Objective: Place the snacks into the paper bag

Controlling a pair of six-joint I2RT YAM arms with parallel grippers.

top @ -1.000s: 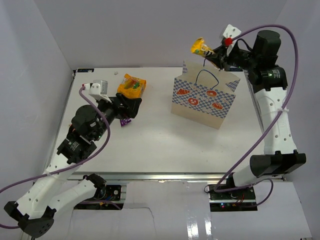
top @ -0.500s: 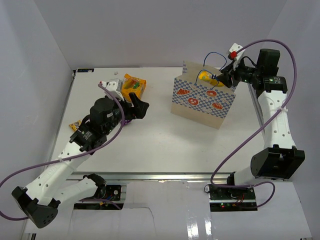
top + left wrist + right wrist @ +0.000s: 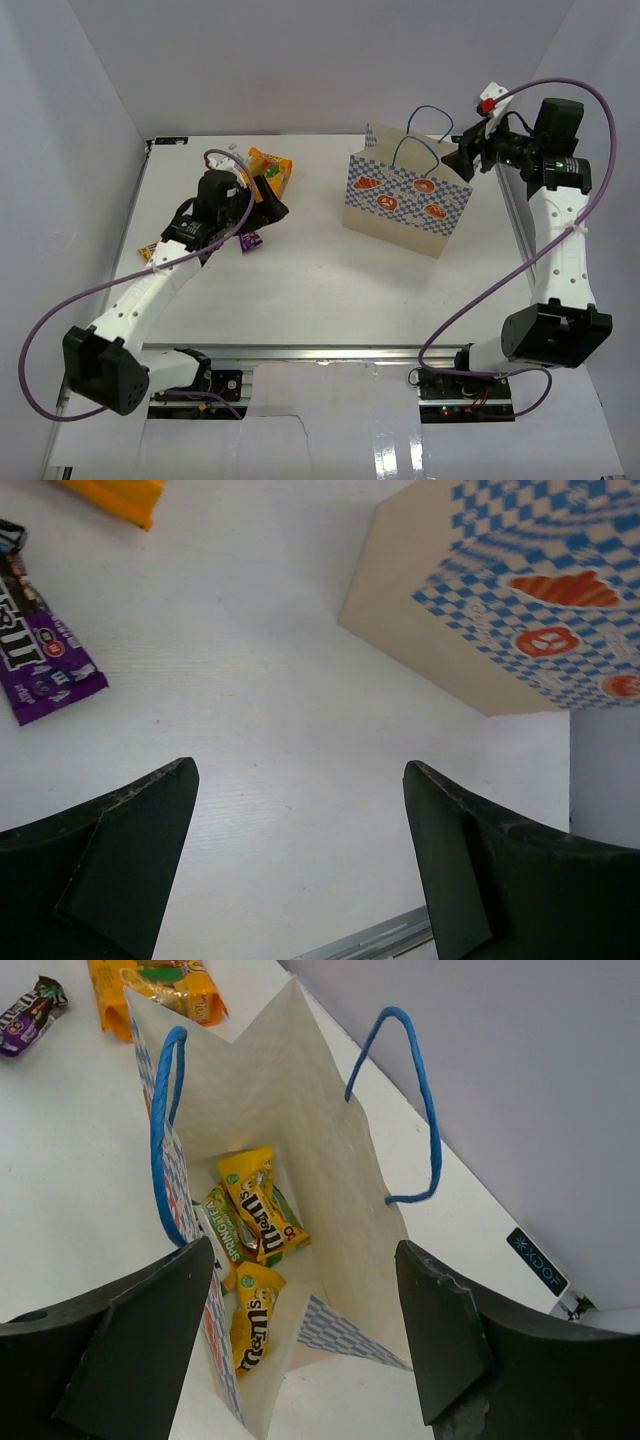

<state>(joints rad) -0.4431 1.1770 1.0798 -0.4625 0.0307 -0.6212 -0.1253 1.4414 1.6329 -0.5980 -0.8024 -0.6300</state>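
Right wrist view: my right end effector, apart and empty, hangs over the cream checkered paper bag holding three packets. My left end effector, also apart, is near the small purple candy packet; lying flat, it may slip the pinch.

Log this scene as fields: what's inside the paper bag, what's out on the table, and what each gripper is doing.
Paper bag: upright, mouth open
Inside bag: upper yellow packet, lower yellow packet, green packet
On table: orange bag, purple packet
Left gripper: open, empty, over the table near the purple packet
Right gripper: open, empty, above the bag's mouth
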